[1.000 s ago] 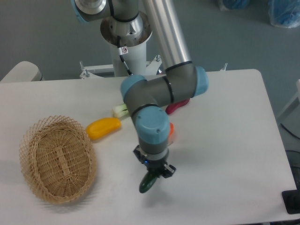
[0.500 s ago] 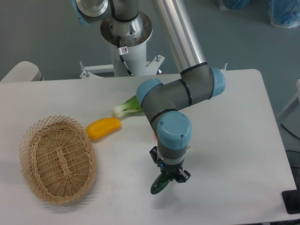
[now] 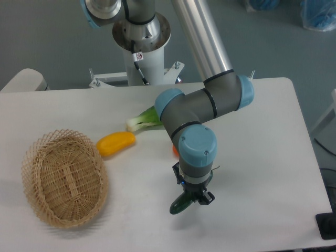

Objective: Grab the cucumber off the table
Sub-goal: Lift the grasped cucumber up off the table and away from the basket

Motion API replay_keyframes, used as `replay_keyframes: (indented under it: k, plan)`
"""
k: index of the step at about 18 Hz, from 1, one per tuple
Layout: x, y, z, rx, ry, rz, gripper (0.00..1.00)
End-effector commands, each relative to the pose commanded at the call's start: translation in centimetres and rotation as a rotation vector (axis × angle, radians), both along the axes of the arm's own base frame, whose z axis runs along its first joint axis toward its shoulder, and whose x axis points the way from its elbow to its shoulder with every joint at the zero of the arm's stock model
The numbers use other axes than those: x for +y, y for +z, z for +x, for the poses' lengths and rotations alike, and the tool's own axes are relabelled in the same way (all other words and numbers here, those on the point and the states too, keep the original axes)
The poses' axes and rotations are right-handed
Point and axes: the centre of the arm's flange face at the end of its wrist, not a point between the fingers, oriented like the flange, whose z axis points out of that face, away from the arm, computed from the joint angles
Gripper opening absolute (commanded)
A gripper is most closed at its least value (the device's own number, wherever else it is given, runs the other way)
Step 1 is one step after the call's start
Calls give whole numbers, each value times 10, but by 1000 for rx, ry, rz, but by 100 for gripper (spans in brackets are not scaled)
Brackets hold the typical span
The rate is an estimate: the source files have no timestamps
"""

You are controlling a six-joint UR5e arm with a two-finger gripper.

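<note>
**Near the front of the table, the cucumber is in the robot's grip**

Near the front edge of the big flat white table (image 3: 262, 157), the small black two-finger gripper (image 3: 193, 198) points straight down. Its fingers are closed tight around the slim, dark green, shiny cucumber (image 3: 181, 205). Both ends of the cucumber show. The lower end sticks out below the gripper and leans down to the left. The upper end peeks out to the right of the blue and grey arm (image 3: 195, 149).

The step in hand looks like the carry. The grab seems done, because the fingers are clamped on the cucumber. From this one high view it is hard to tell just how high the low tip is hanging. A soft shadow lies right under the tip, but it is well clear of the table.

The next move should be slow and steady, with the fingers kept shut. The cucumber is smooth, so it could swing or slip if the arm jerks.

Other things sit well away from the gripper. A round woven straw basket (image 3: 63, 178) is on the left side. A glossy yellow pepper (image 3: 115, 143) lies beside it. A leafy green bok choy with a white stalk (image 3: 142, 121) peeks out from behind the arm.
</note>
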Motion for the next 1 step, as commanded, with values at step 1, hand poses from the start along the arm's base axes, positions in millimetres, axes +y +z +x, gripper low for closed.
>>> replay_keyframes:
  k: [1]
  plan:
    - [0, 0, 0, -2, 0, 0, 15]
